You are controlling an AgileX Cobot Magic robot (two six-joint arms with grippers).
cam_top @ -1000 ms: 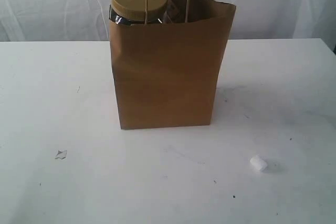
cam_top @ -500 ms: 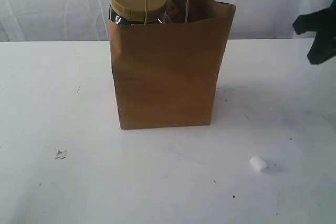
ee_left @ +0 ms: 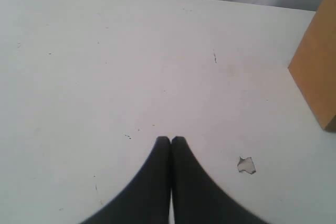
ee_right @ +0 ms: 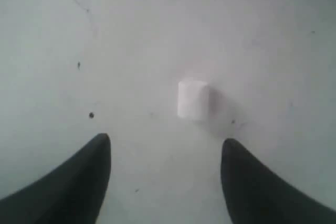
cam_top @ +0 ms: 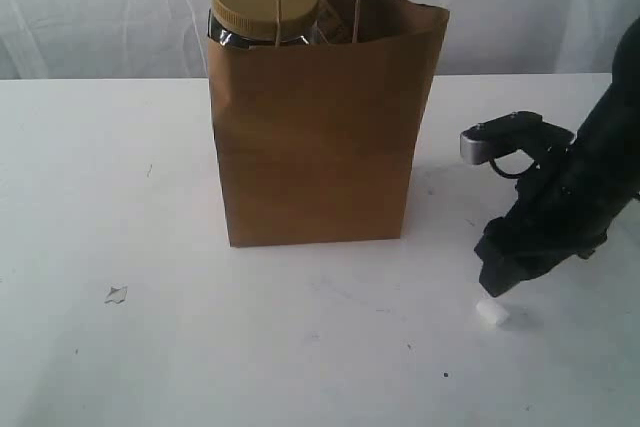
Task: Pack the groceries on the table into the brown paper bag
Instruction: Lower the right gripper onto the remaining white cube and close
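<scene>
While our right gripper (ee_right: 165, 140) hangs spread just above the marshmallow (ee_right: 192, 98), touching nothing, open table (cam_top: 150, 347) all round it, bag (cam_top: 320, 137) upright mid-table, well apart, our left gripper (ee_left: 170, 139) pressed together, empty

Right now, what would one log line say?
right pincer: open above marshmallow | left pincer: shut, empty | bag: upright, nut jar inside

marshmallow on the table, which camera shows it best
Right wrist view: the marshmallow sits central and clear, ahead of the open right gripper. The exterior view shows it small; the left wrist view, not at all.
</scene>
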